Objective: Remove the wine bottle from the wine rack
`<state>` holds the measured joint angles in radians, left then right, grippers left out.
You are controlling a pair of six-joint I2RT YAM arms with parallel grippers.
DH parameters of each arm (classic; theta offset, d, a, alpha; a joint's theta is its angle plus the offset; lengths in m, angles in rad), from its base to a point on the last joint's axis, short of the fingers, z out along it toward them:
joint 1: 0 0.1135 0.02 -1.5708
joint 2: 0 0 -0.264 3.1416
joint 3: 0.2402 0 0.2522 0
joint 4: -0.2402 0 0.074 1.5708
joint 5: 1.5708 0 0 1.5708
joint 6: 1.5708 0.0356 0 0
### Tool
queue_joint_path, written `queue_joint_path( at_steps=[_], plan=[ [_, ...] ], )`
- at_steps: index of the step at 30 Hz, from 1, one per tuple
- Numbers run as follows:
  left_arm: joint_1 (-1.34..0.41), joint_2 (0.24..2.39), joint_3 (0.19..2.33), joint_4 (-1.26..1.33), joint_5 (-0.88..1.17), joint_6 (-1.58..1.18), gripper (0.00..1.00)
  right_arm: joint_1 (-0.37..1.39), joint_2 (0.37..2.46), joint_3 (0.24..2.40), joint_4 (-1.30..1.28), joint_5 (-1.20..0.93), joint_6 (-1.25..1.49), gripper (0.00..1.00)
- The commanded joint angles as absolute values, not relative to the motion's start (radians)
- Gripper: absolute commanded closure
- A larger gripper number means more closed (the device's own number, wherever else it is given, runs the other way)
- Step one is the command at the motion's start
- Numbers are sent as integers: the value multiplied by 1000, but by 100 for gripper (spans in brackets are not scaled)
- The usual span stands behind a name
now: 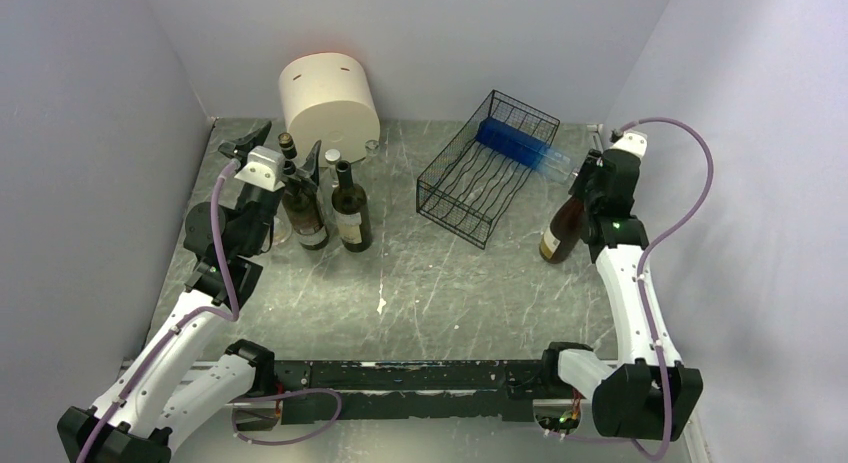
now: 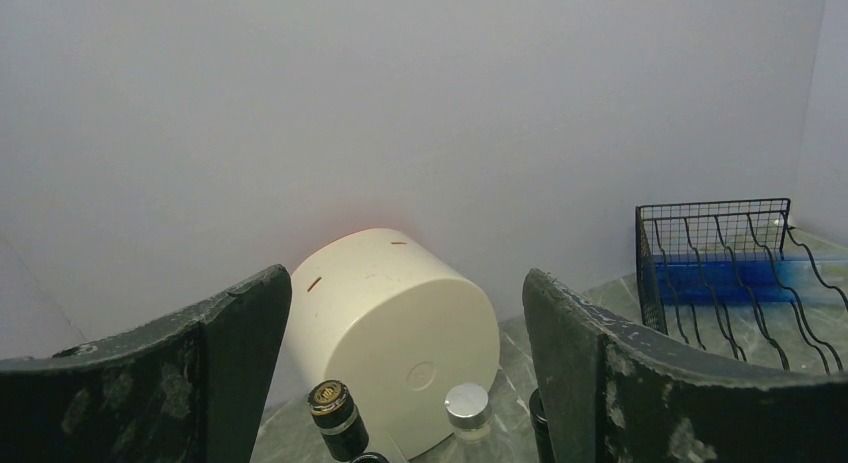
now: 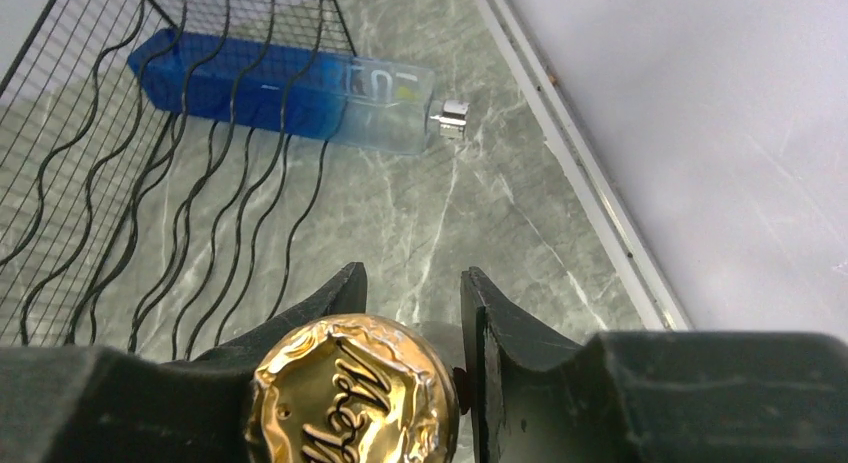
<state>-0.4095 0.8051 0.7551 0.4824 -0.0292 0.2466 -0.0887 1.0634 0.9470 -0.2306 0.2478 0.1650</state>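
The black wire-mesh wine rack [image 1: 462, 188] stands tilted at the back middle; it also shows in the right wrist view [image 3: 100, 183] and the left wrist view [image 2: 700, 243]. A blue bottle [image 1: 520, 143] lies in its far end, with its silver cap towards the right wall [image 3: 280, 83]. My right gripper [image 1: 582, 188] is shut on the neck of a brown wine bottle [image 1: 560, 233] with a gold foil top [image 3: 355, 393]. That bottle is held just right of the rack, leaning a little. My left gripper [image 1: 280, 153] is open and empty above the bottles at the left [image 2: 405, 278].
A cream cylinder [image 1: 325, 98] lies on its side at the back left [image 2: 400, 313]. Several upright dark bottles [image 1: 350, 213] stand in front of it; a gold-ringed top [image 2: 335, 408] and a silver cap [image 2: 468, 405] show below my left fingers. Walls close three sides.
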Motion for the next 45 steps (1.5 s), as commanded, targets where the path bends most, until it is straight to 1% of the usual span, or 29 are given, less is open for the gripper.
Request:
queue_joint_path(
  at_steps=[1,5,11,16,20,25,29,32,36,41,45],
  plan=[
    [-418,793,754,503,-19,242,11,-46,1024,1116,-88,244,107,100],
    [-420,790,755,503,-23,245,10,-22,1038,1207,-131,217,79,100],
    [-421,790,755,503,-21,242,11,4,1061,1323,-181,112,21,100],
    [-421,797,756,501,-17,236,11,25,1095,1465,-201,-71,40,100],
    [-421,795,758,499,-15,236,11,58,1169,1583,-180,-204,88,100],
    [-422,789,755,501,-28,245,11,154,1293,1732,-151,-360,137,100],
    [-422,785,754,503,-38,251,10,305,1397,1869,-189,-367,132,100],
    [-421,781,754,503,-37,251,10,410,1455,1910,-179,-366,129,100],
    [-421,779,752,506,-39,252,10,520,1517,1909,-156,-344,128,100],
    [-421,779,751,509,-44,253,10,609,1558,1850,-85,-319,139,100],
    [-421,776,751,509,-43,252,10,696,1606,1863,-119,-210,63,100]
  ],
)
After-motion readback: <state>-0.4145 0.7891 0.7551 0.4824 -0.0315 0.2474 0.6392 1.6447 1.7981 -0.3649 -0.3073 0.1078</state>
